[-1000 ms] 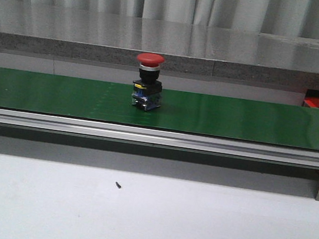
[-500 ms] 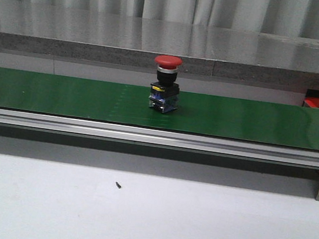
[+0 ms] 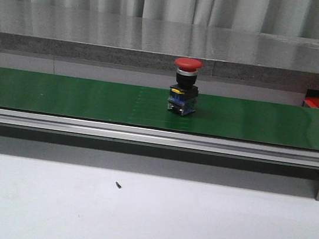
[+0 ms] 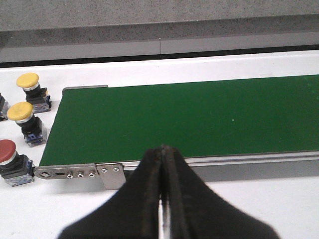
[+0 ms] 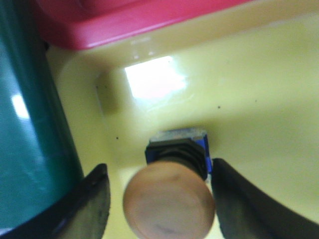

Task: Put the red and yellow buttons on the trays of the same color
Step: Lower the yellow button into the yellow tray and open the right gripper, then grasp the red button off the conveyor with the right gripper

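White table [image 3: 204, 227] carries a green conveyor belt [image 3: 62, 95] on an aluminium frame. A small dark screw [image 3: 118, 184] lies on the table in front of it. Beside the belt's end stand two yellow buttons [image 4: 30, 88] and one red button [image 4: 11, 162].

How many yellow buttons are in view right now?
3: two yellow buttons stand on the white table beside the belt's end; one sits in the yellow tray between the right gripper's fingers. Others may be hidden.
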You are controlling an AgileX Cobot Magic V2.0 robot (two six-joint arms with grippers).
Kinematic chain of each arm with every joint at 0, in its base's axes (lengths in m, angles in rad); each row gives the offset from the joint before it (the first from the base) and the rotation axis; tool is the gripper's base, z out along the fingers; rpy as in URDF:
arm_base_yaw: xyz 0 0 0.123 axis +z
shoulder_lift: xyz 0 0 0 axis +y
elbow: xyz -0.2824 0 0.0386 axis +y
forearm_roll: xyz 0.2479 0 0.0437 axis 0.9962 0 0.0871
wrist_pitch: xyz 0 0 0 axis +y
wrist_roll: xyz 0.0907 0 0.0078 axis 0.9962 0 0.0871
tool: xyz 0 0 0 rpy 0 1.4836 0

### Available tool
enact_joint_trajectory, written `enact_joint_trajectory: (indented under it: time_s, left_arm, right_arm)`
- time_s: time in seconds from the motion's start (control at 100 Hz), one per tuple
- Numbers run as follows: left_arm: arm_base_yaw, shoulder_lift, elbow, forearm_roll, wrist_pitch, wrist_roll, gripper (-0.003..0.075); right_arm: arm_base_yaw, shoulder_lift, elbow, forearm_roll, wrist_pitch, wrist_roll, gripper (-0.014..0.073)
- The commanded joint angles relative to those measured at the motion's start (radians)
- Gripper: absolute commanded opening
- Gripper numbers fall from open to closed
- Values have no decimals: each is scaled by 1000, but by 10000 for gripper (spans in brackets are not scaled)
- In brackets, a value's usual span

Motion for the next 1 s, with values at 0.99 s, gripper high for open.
enact_joint_trajectory:
  time_s: [0.99]
  left_arm:
    - [-4, -1, -27, -2, -65, 1, -20]
  right_arm:
    - [590, -295, -113, -34, -29, -97, 522]
